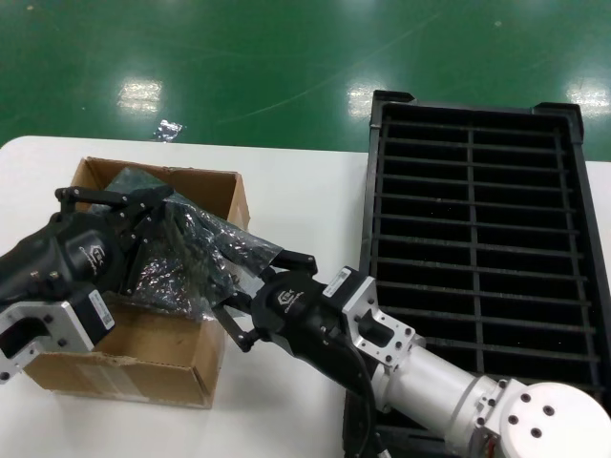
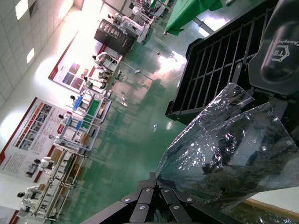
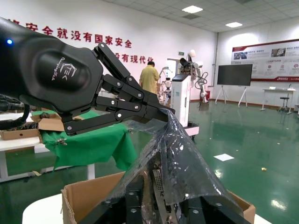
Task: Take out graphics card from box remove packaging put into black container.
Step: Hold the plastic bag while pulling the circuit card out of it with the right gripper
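The right gripper (image 1: 250, 303) sits nearest, reaching across the white table (image 1: 296, 200) from the lower right to the open side of the cardboard box (image 1: 143, 358). Its fingers are closing around the card inside the lower end of the plastic bag (image 1: 196, 253); the right wrist view shows the film draped over them, with the card (image 3: 159, 184) and its metal port bracket showing through just between the finger bases. Farther in, the left gripper (image 1: 158, 205) hangs over the box, its fingers pinched on the bag's upper end, so the bag stretches between the two grippers above the box's opening. The box's far wall stands behind the left gripper. Bare table lies between the box and the black tray (image 1: 477, 248), which stands well apart on the robot's right, its slots open.
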Motion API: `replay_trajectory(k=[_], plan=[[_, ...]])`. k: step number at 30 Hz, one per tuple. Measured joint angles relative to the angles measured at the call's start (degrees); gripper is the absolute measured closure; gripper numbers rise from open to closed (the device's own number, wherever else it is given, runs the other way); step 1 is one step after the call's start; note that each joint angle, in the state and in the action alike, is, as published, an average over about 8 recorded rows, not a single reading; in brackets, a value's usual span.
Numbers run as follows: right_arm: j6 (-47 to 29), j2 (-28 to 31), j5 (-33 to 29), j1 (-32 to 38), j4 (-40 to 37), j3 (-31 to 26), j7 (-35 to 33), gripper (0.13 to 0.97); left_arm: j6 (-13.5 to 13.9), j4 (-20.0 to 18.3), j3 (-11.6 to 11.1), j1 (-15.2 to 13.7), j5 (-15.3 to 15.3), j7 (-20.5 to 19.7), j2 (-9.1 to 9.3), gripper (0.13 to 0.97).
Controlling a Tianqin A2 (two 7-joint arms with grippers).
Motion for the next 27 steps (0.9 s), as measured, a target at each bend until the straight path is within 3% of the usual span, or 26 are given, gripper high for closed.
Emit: replay_trajectory(k=[7, 16, 27], plan=[[-0.02, -0.55, -0.04, 0.56, -1.06, -0.06, -0.12, 0.841, 0.0, 0.0, 0.0, 0.0, 0.0, 0.0, 0.0, 0.958], [-0.18, 1.69, 0.41, -1.02, 2.57, 0.92, 0.7, 0.91, 0.0, 0.0, 0.0, 0.0, 0.0, 0.0, 0.0, 0.958], [-1.77, 9.33, 2.65, -6.46, 13.08, 3.91, 2.81, 0.91, 0.0, 0.0, 0.0, 0.0, 0.0, 0.0, 0.0, 0.958]])
